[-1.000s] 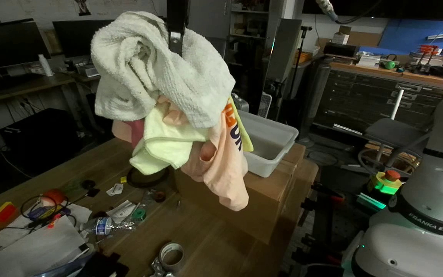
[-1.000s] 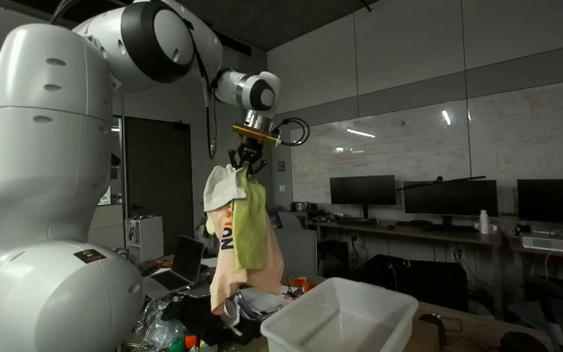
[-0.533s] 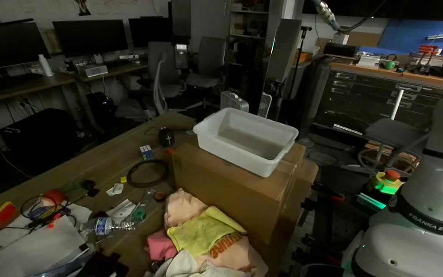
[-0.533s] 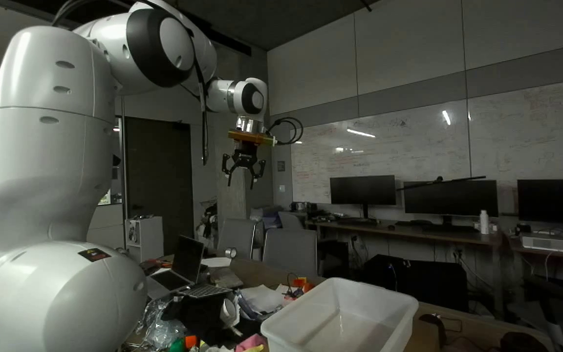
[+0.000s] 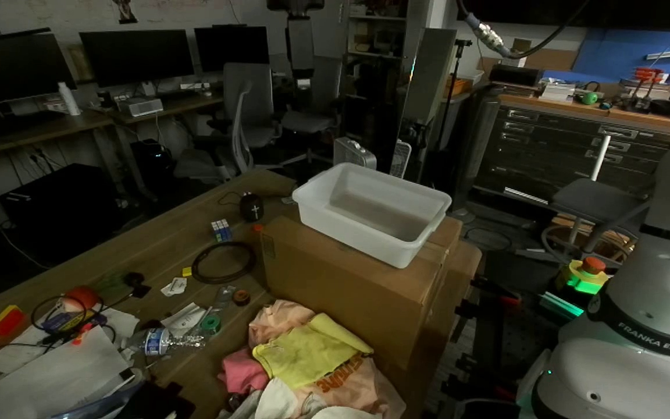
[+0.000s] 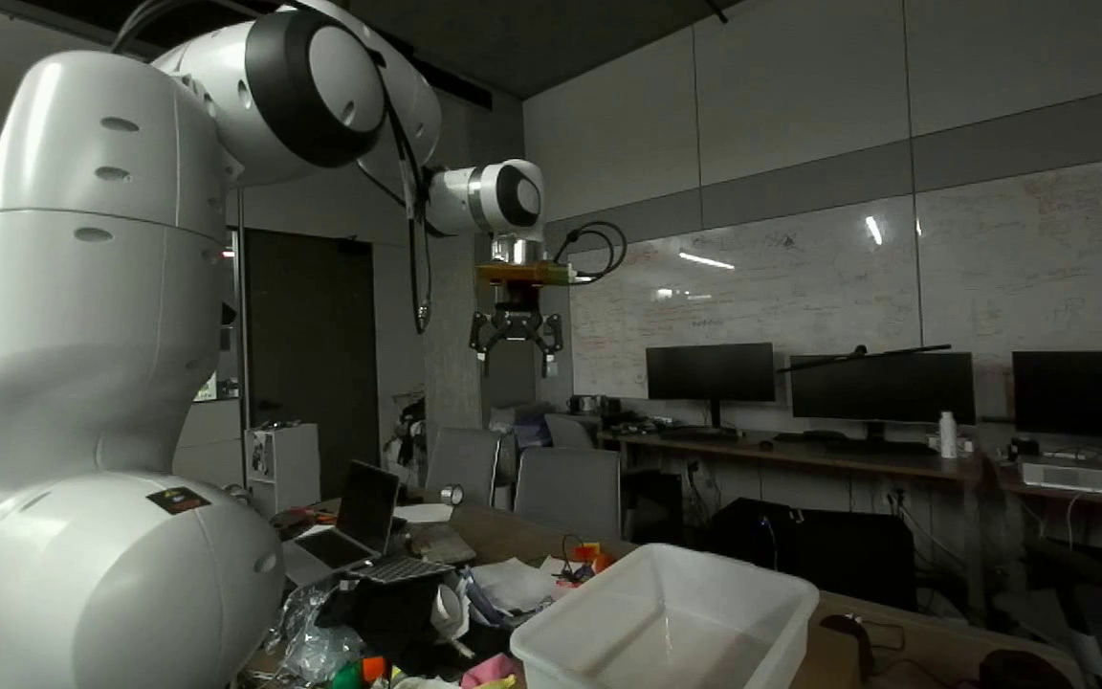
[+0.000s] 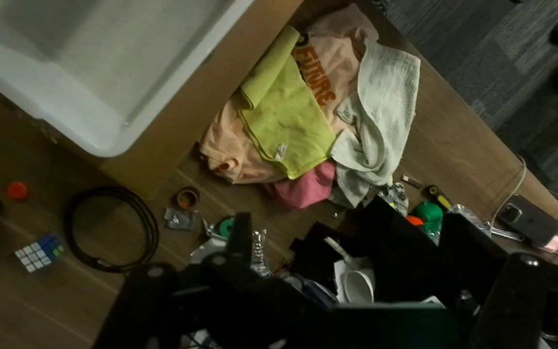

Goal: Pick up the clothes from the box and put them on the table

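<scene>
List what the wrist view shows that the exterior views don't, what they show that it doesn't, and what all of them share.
Only the wrist view: a black phone.
Only the exterior views, both of them: the monitors, the gray chairs and the robot's white arm.
All of them: the table, the white bin, the pink cloth, a mere scrap in an exterior view, and at least part of the gripper, which is open.

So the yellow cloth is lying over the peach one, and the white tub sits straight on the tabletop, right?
Not quite: the white tub sits on a cardboard box, not straight on the tabletop, as seen in an exterior view. The yellow cloth does lie over the peach cloth.
</scene>
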